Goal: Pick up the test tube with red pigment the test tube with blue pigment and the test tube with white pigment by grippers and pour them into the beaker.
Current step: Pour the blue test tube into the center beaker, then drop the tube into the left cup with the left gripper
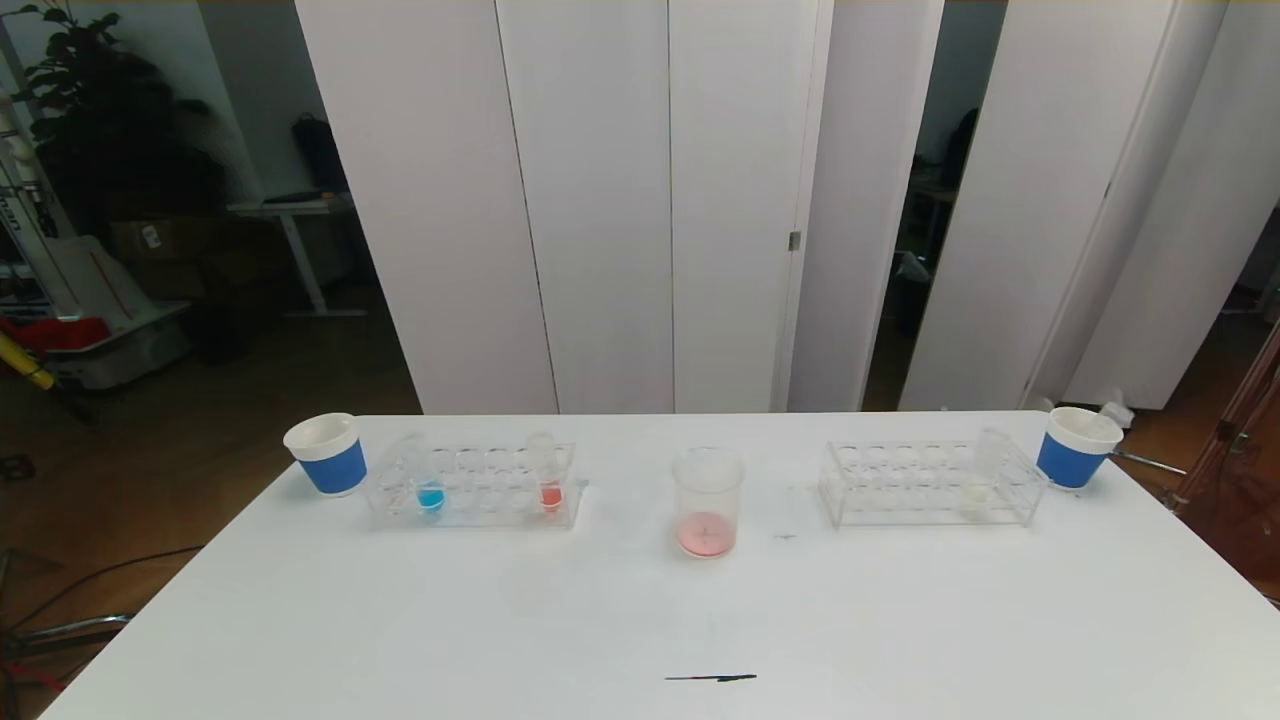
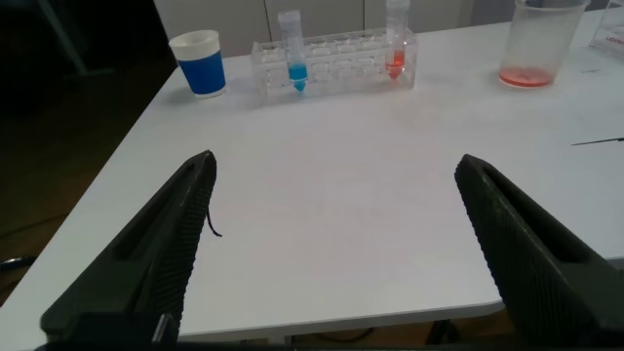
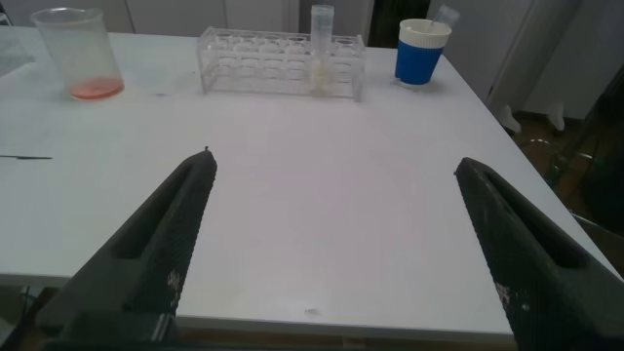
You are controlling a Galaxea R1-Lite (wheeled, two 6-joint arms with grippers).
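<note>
The clear beaker (image 1: 708, 503) stands mid-table with a thin pink-red layer at its bottom; it also shows as the beaker (image 2: 534, 44) and the beaker (image 3: 81, 54) in the wrist views. In the left clear rack (image 1: 470, 487) stand the blue test tube (image 1: 428, 478) (image 2: 293, 51) and the red test tube (image 1: 547, 472) (image 2: 395, 41). The right rack (image 1: 930, 484) holds the white test tube (image 1: 978, 478) (image 3: 321, 49). Neither arm shows in the head view. My left gripper (image 2: 334, 168) and right gripper (image 3: 334, 168) hover open and empty over the table's near edge.
A white paper cup with a blue band (image 1: 326, 453) stands left of the left rack, and another such cup (image 1: 1075, 447) right of the right rack. A dark thin streak (image 1: 711, 678) lies near the front edge. White panels stand behind the table.
</note>
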